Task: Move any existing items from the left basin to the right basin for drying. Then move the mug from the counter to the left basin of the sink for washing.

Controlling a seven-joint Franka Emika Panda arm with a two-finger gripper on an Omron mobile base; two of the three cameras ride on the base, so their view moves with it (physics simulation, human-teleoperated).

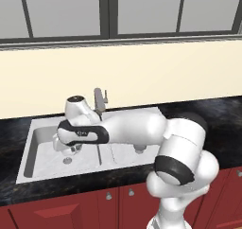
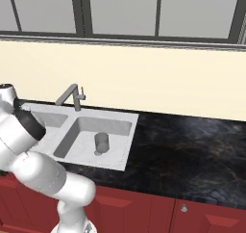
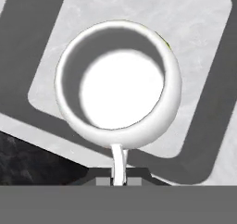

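Mug [image 3: 118, 93] is being seen from above in the hand view, its white rim round and its handle running down to the bottom of the frame, where it is being pinched between the pressed-together fingertips of the gripper [image 3: 119, 180]. Beneath the mug, the pale floor of the left basin [image 3: 199, 56] is being shown, with a corner of the black counter [image 3: 28, 163] at the lower left. In the left base view the arm is being stretched across the sink [image 1: 28, 152], the hand being held low over the left basin [image 1: 47, 150]. In the right base view the dark grey cup [image 2: 101, 142] is being shown standing upright in the right basin [image 2: 84, 131], near its drain, with the faucet [image 2: 72, 95] behind.
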